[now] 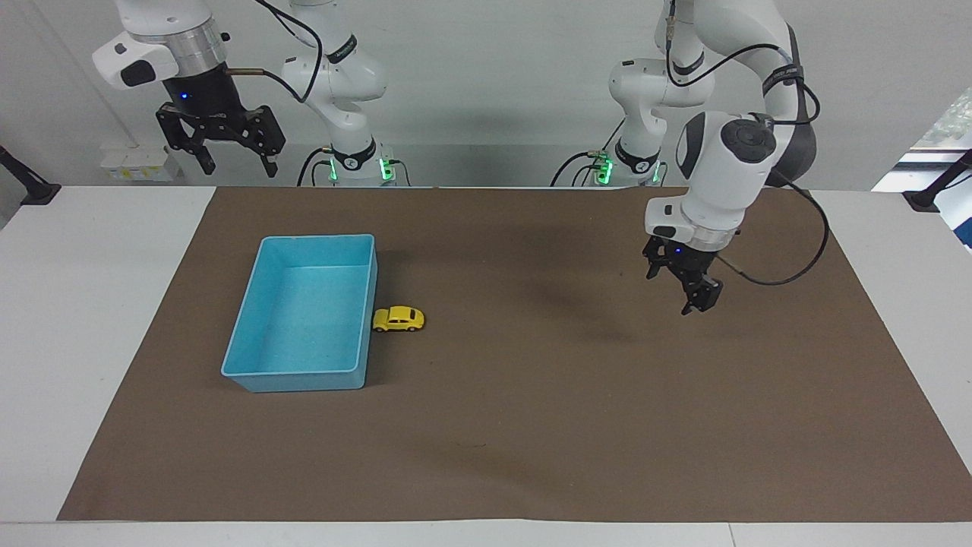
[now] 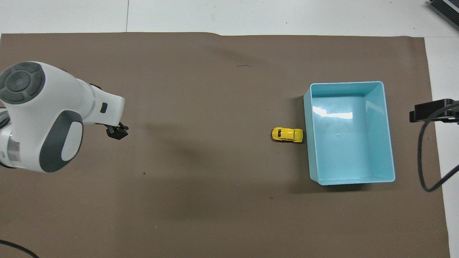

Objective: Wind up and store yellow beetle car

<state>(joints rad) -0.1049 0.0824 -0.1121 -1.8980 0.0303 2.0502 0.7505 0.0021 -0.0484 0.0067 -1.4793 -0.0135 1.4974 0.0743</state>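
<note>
Yellow beetle car (image 1: 398,319) — one only — on its wheels on the brown mat (image 1: 531,425), nose against the outer wall of one blue tray (image 1: 364,334), outside it, on the side toward the left arm's end of the tabletop (image 1: 91,319). Two grippers. Left gripper (image 1: 687,292) raised over bare mat, well apart from the car, jaws spread wide, holding nothing. Right gripper (image 1: 220,148) waiting high over the tabletop's edge near its base — jaws wide too, nothing held.
</note>
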